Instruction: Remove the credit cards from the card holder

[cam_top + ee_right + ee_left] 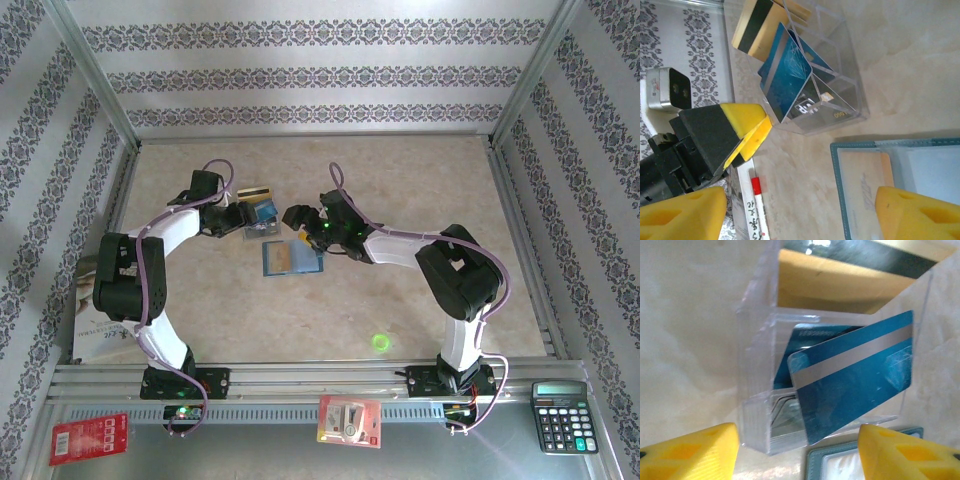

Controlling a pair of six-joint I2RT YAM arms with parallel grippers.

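The left hand (799,456), spread wide, sees a blue card (860,380) leaning from a clear box (757,390). The right hand (800,215), spread too, sees the card holder (838,200) open on the table (805,165), a tan card (870,185) inside.

Clear box (845,60) w/ tilted blue card (787,75); gold card (767,37) at rim; card holder (836,192) open nr it; R fingers (685,215) apart.

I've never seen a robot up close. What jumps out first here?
Probably the left end effector and right end effector, both open, nearly nose to nose at the centre of the top view. Between them stands a clear plastic box with a blue card leaning inside. An open slate-blue card holder lies just in front.
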